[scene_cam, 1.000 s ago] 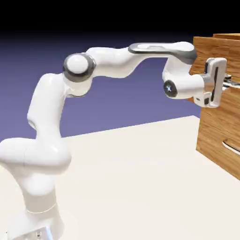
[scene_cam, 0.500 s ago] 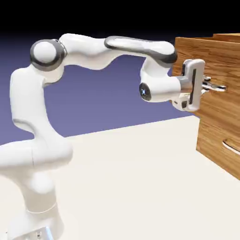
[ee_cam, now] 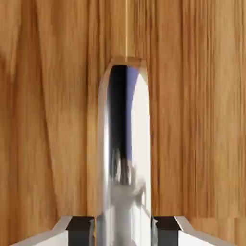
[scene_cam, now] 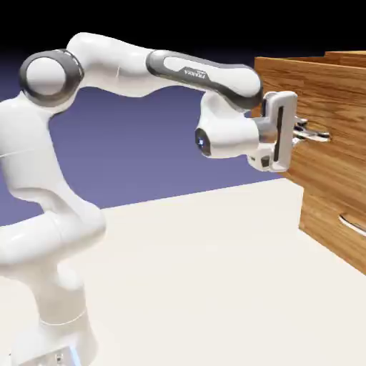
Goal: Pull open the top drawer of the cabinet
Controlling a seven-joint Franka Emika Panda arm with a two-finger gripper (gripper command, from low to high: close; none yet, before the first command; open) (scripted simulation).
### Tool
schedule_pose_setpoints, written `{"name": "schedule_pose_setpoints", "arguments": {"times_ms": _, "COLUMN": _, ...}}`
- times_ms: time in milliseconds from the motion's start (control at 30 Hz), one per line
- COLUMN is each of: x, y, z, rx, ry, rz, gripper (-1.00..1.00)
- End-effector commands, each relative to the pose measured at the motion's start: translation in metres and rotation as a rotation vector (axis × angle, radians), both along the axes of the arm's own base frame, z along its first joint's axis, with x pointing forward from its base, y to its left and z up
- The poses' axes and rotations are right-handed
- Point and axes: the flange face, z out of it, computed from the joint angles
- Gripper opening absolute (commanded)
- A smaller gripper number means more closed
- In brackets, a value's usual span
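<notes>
Drawing the top drawer (scene_cam: 314,89) out is the step in hand, and by my reckoning it is well under way: in the exterior view its front stands proud of the cabinet (scene_cam: 330,204), at the upper right of the frame. My hand (scene_cam: 299,136) is clenched on the drawer's silver handle (ee_cam: 124,158), which runs up the middle of the hand view between my two fingertips, one on each side at the bottom edge. The lower handle (scene_cam: 353,224), at the right edge of the exterior view, is none of my business. I should keep this pinch firm and pull straight away from the cabinet, toward the exterior view's left, smoothly and level, with no twist at the wrist. A sideways tug could bind the drawer or slide my fingers along the smooth bar. How deep they sit behind it is perhaps enough, though neither view shows it well.
</notes>
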Motion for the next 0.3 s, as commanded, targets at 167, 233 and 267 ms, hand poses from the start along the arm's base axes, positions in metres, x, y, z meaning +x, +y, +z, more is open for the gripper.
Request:
{"name": "schedule_pose_setpoints", "arguments": {"times_ms": 167, "x": -0.029, "y": 0.0, "z": 0.0, "rx": 0.0, "ry": 0.001, "rz": 0.0, "gripper": -1.0}}
{"name": "schedule_pose_setpoints", "arguments": {"times_ms": 233, "x": -0.029, "y": 0.0, "z": 0.0, "rx": 0.0, "ry": 0.001, "rz": 0.0, "gripper": 1.0}}
{"name": "schedule_pose_setpoints", "arguments": {"times_ms": 267, "x": -0.029, "y": 0.0, "z": 0.0, "rx": 0.0, "ry": 0.001, "rz": 0.0, "gripper": 1.0}}
